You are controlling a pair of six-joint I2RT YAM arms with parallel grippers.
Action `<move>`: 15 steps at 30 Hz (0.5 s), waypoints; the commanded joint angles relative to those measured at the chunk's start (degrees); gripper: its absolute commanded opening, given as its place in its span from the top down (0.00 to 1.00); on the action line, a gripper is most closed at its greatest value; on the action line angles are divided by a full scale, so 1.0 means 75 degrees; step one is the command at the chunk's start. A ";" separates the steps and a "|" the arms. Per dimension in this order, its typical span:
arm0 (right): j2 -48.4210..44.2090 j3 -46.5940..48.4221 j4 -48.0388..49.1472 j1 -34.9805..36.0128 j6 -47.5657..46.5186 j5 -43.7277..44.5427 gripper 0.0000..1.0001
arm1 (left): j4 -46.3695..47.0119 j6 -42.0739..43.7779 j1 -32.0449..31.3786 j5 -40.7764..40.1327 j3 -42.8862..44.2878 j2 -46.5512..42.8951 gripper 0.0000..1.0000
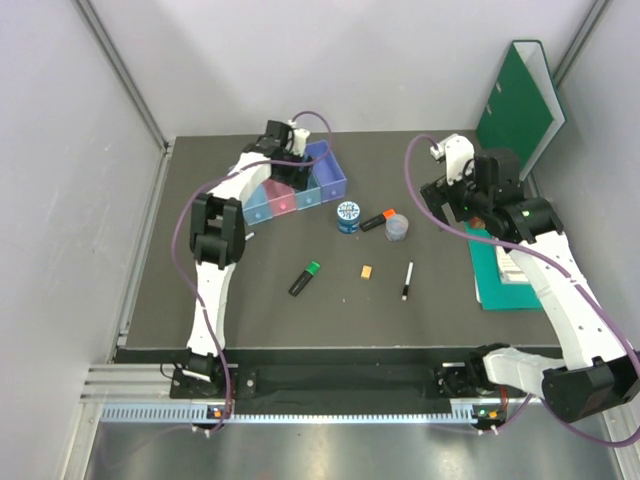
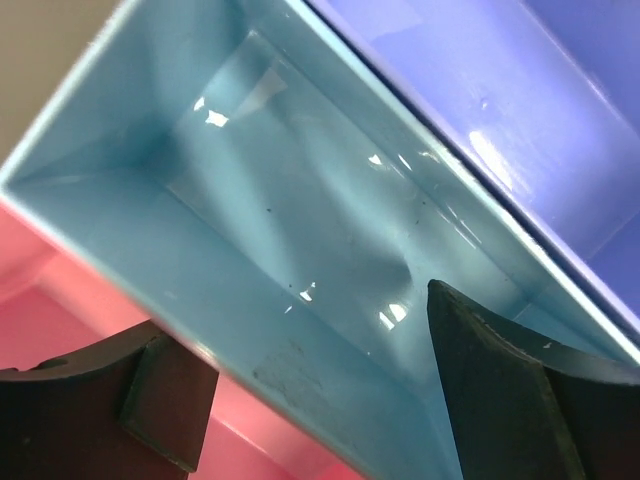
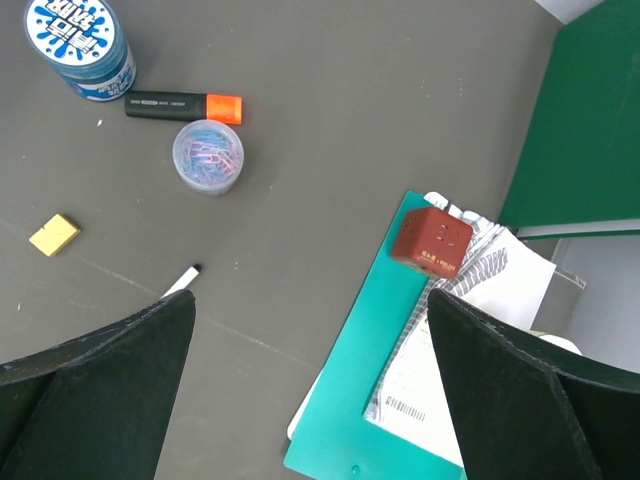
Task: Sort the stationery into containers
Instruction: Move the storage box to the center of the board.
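Hovering open and empty, left gripper (image 2: 310, 385) tops a bare blue tray (image 2: 250, 200), right gripper (image 3: 310, 300) aloft; tin (image 3: 80, 45), pot (image 3: 208, 157), highlighters (image 1: 305, 278), eraser (image 3: 54, 234), pen (image 1: 408, 281) lie unsorted.

The trays (image 2: 280, 240) are glossy smooth plastic; the table top (image 3: 350, 120) looks matt.

Nothing reads cleanly here: the blue round tin (image 3: 79, 45) has white lettering on its lid, too blurred to make out. Fine print on the orange-capped highlighter (image 3: 183, 105) is illegible, and the white sheet (image 3: 440, 370) carries a barcode (image 3: 400, 408).
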 commanded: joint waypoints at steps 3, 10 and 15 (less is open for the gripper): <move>-0.0069 0.0095 0.0222 0.0116 0.0149 -0.0006 0.00 | -0.0096 0.0291 -0.0694 0.0145 0.1678 0.0655 0.15; -0.0139 0.0095 0.0140 0.0116 0.0149 0.0006 0.00 | 0.0277 0.0408 -0.1138 0.0180 0.1927 0.1147 0.13; -0.0151 0.0107 0.0140 0.0105 0.0173 0.0006 0.00 | 0.0594 0.0397 -0.1420 0.0297 0.1938 0.1312 0.12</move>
